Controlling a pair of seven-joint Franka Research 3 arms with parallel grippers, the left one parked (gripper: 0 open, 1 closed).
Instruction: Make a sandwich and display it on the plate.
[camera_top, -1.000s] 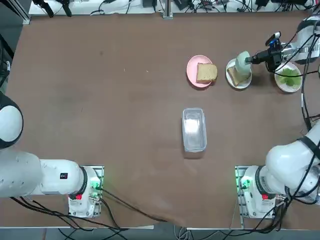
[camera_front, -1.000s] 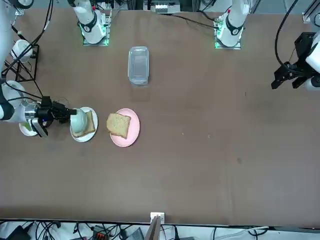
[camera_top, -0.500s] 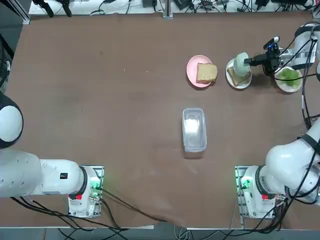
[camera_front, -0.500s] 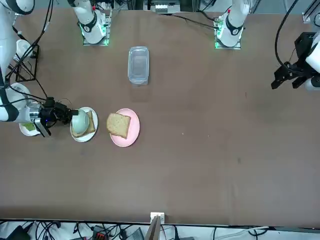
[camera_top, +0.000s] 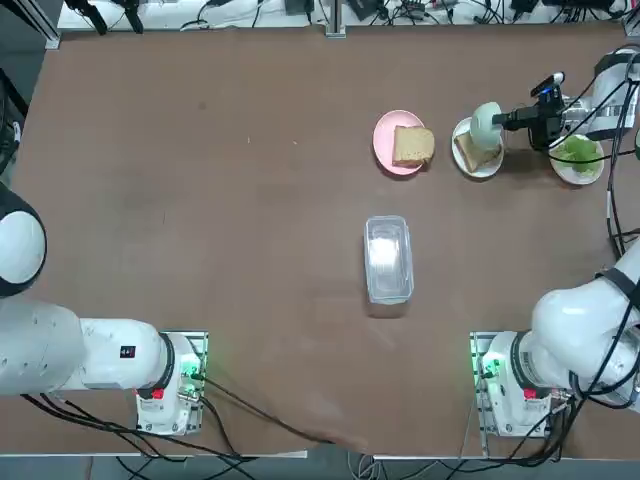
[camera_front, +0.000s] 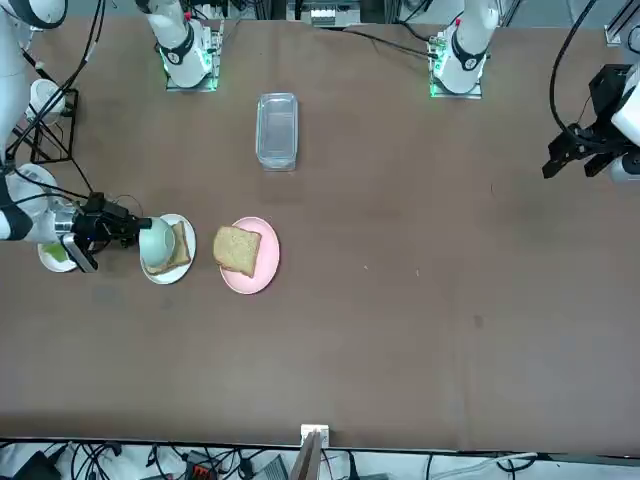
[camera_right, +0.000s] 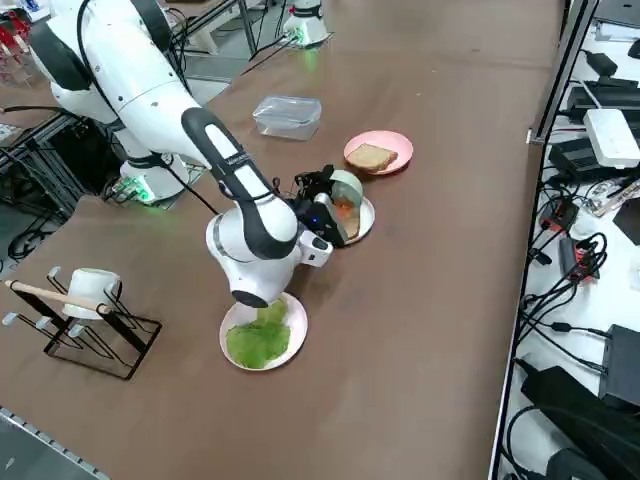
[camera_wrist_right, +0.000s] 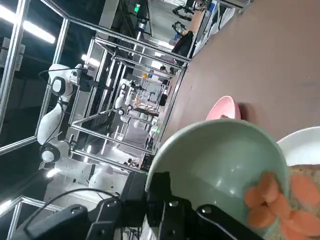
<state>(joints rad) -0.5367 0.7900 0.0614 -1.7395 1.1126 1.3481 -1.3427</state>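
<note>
My right gripper (camera_top: 507, 120) is shut on the rim of a pale-green cup (camera_top: 486, 118), holding it tipped on its side over the white plate (camera_top: 484, 169). A tan bread slice (camera_top: 466, 151) lies on that plate. In the wrist view, orange round slices (camera_wrist_right: 265, 199) sit at the cup's (camera_wrist_right: 220, 160) mouth and on the bread below. A second bread slice (camera_top: 412, 146) lies on the pink plate (camera_top: 384, 140). The green lettuce leaf (camera_top: 577, 153) rests on another white plate (camera_right: 293, 322) under my forearm. No stacked sandwich shows.
A clear lidded container (camera_top: 388, 258) lies mid-table. In the right side view a wire rack with a white mug (camera_right: 90, 290) stands near the table corner. Cables and power boxes (camera_right: 612, 135) lie beyond the far table edge.
The gripper and the tipped cup have stayed about where they were over the white plate. Nothing else has moved either.
</note>
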